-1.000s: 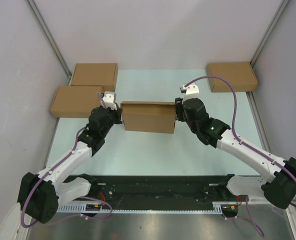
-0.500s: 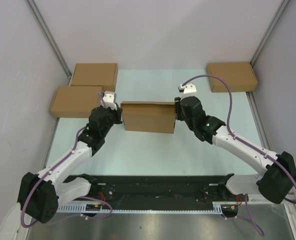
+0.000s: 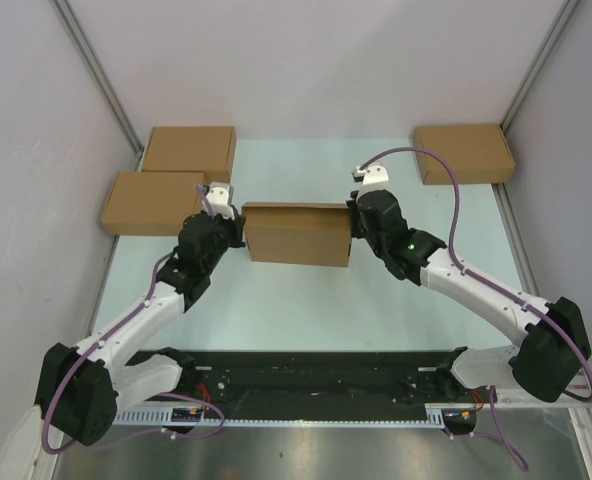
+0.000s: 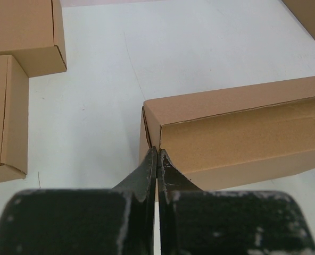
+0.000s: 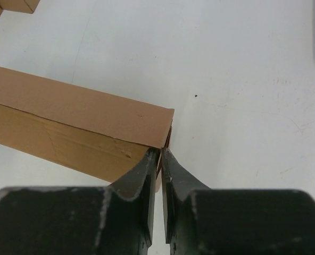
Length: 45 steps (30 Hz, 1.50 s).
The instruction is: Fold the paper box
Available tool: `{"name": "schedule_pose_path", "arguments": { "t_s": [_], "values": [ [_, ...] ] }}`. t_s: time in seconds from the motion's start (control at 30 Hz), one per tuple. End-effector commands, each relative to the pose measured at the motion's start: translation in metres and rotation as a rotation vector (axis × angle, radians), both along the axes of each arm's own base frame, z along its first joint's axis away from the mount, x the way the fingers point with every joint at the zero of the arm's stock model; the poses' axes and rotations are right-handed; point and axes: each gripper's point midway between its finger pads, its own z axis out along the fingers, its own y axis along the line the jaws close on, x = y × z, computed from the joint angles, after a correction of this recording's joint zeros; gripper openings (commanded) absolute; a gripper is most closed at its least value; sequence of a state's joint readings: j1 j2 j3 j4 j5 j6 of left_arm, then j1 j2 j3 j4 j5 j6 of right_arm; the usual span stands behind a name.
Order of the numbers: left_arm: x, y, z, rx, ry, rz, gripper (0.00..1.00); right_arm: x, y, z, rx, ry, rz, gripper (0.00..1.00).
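Note:
The paper box (image 3: 297, 234) is plain brown cardboard, folded into a shallow open shape and held on edge over the middle of the table. My left gripper (image 3: 240, 228) is shut on the box's left end wall; the left wrist view shows the jaws pinching the thin cardboard edge (image 4: 157, 151) of the box (image 4: 242, 133). My right gripper (image 3: 352, 226) is shut on the right end wall, its jaws clamping the end flap (image 5: 160, 152) of the box (image 5: 77, 127).
Two compact brown boxes sit at the back left, one (image 3: 189, 149) behind the other (image 3: 151, 203), close to my left arm. A third compact box (image 3: 463, 153) sits at the back right. Grey walls close in both sides.
The right arm's elbow and forearm have shifted slightly left and back. The box and both grips have stayed in place.

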<state>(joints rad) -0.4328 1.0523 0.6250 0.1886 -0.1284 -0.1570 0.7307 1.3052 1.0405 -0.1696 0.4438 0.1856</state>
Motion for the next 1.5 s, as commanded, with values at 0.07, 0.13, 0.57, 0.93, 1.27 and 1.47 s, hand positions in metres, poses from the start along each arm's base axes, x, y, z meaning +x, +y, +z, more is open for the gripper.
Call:
{"name": "schedule_pose_path", "arguments": {
  "t_s": [0.07,0.13,0.57,0.93,1.27,1.47],
  "values": [
    [0.000,-0.008,0.008,-0.011,-0.005,-0.022,0.00,0.011,0.004,0.024,0.042,-0.060,-0.011,0.00],
    [0.000,-0.008,0.008,-0.012,-0.006,-0.022,0.00,0.011,0.005,0.024,0.040,-0.059,-0.009,0.00],
    [0.000,-0.008,0.005,-0.010,0.000,-0.022,0.00,0.007,0.003,-0.001,-0.002,0.002,-0.026,0.00],
    [-0.001,-0.007,0.003,-0.012,0.000,-0.020,0.00,-0.008,-0.008,-0.029,0.002,0.047,-0.041,0.00],
    [-0.002,-0.007,0.001,-0.013,0.007,-0.019,0.00,-0.017,-0.011,-0.058,0.008,0.093,-0.046,0.00],
    [-0.002,-0.007,-0.003,-0.012,0.014,-0.015,0.00,-0.021,-0.015,-0.068,0.011,0.103,-0.054,0.00]
  ]
}}
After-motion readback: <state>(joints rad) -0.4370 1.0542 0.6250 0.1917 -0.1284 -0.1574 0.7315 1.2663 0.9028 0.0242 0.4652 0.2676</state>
